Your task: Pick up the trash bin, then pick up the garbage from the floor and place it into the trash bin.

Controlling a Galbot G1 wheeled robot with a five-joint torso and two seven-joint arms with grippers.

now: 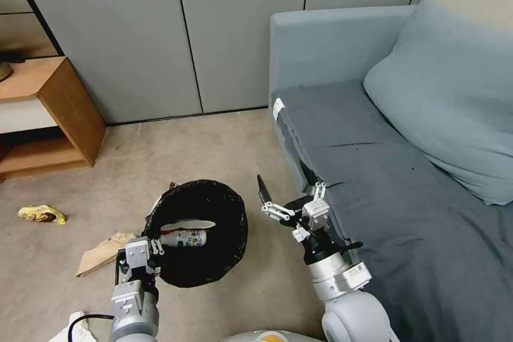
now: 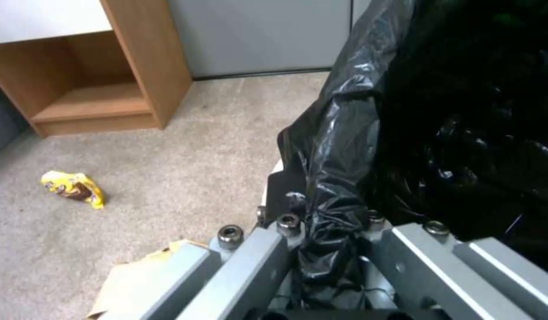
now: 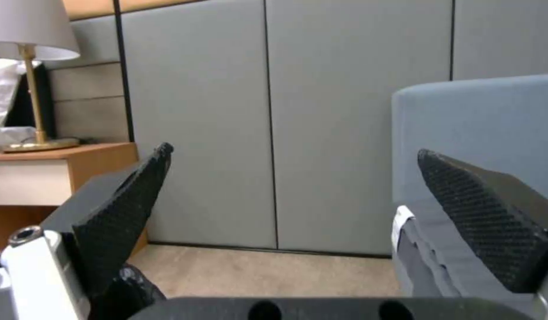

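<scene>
Left claw [image 1: 140, 256] clamped on the near rim of the trash bin [image 1: 197, 232], pinching black liner [image 2: 339, 191] between its fingers; bin held off the floor and tipped so the mouth faces up toward the head camera. Already inside: a small white-labelled bottle [image 1: 184, 238] lying on its side, with a white scrap [image 1: 188, 224] just above it.

Right claw [image 1: 278, 200] free, spread wide with nothing between the pads [image 3: 129, 209], hovering between bin and sofa [image 1: 395, 181], pointing toward the wall panels.

Remaining garbage all on the left side of the bin, away from the free claw: brown cardboard scrap [image 1: 101, 252] flat on the carpet just beside the left claw, yellow snack wrapper [image 1: 41, 214] farther off toward the wooden cabinet [image 1: 51, 112], white paper [image 1: 72, 330] near the base.

Key relation, as a judgement: nearest litter closest to the busy arm, so the open right claw probably needs to cross in front of the bin, or the base needs to turn, to reach the cardboard.
</scene>
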